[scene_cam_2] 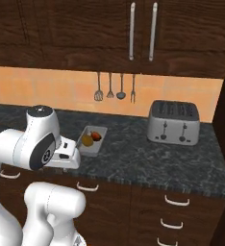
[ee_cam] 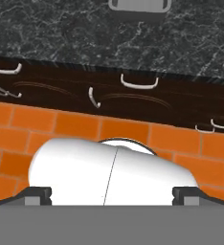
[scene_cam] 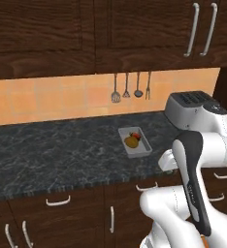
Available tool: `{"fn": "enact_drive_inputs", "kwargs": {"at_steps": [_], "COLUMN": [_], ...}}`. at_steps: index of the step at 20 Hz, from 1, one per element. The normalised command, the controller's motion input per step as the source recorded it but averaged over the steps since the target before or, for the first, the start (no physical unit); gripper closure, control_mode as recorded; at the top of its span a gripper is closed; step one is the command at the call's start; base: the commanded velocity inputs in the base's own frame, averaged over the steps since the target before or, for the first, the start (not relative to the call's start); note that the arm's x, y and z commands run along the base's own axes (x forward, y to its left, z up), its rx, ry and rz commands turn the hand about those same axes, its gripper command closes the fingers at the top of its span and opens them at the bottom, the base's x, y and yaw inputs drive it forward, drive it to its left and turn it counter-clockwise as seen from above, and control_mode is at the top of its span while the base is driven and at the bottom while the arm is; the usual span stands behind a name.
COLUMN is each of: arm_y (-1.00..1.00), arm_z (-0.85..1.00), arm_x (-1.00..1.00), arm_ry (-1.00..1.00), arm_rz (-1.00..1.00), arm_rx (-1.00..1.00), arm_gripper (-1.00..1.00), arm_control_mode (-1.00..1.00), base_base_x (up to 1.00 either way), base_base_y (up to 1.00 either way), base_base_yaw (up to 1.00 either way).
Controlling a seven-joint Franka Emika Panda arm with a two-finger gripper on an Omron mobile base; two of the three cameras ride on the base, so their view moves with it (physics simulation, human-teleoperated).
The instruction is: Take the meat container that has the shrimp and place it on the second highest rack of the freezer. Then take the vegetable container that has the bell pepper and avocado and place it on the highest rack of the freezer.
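So there's a shallow grey tray (scene_cam: pixel 135 142) on the dark marble counter (scene_cam: pixel 62 150), holding the avocado (scene_cam: pixel 131 141), a rounded yellow-brown lump, with a smaller red bell pepper (scene_cam: pixel 136 136) tucked right behind it. The claw (ee_cam: pixel 112 194) points down at the orange brick floor (ee_cam: pixel 85 127), fingers spread wide, gripping nothing. The tray sits on the counter above and beyond the claw, well apart, with a silver toaster (scene_cam_2: pixel 174 123) further along.

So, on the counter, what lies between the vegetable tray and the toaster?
Only bare dark counter between the tray and the toaster, seen in the right base view.
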Motion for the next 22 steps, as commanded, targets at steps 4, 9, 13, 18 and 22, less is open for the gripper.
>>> {"fn": "enact_drive_inputs", "kwargs": {"at_steps": [4, 9, 13, 18, 22], "arm_y": [0.0, 0.0, 0.0, 0.0, 0.0], "arm_z": [0.0, 0.0, 0.0, 0.0, 0.0], "arm_x": [0.0, 0.0, 0.0, 0.0, 0.0], "arm_ry": [0.0, 0.0, 0.0, 0.0, 0.0], "arm_rz": [0.0, 0.0, 0.0, 0.0, 0.0], "arm_rx": [0.0, 0.0, 0.0, 0.0, 0.0], "arm_gripper": [-1.0, -1.0, -1.0, -1.0, -1.0], "arm_control_mode": [1.0, 1.0, 1.0, 1.0, 1.0], "base_base_x": [0.16, 0.4, 0.46, 0.49, 0.0], "base_base_y": [0.12, 0.21, 0.19, 0.16, 0.0], "base_base_yaw": [-0.19, -0.08, -0.07, -0.05, 0.0]}}
